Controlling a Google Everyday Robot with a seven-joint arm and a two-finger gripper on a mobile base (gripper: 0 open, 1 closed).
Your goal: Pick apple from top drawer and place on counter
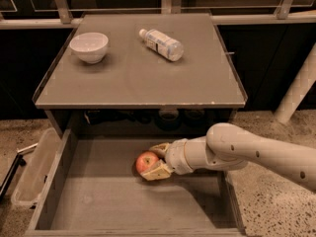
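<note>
The red apple [146, 162] with yellowish patches lies on the bare bottom of the open top drawer [98, 201], near its middle. My gripper [154, 160] reaches in from the right, low inside the drawer. Its two pale fingers [157, 171] stand on either side of the apple and look closed against it. The counter [138, 78] is the flat grey-brown cabinet top above the drawer.
A white bowl [89, 46] stands at the counter's back left. A clear plastic bottle [161, 44] lies on its side at the back middle. A clear plastic bin [33, 168] sits on the floor left of the drawer. A white post [298, 85] stands at right.
</note>
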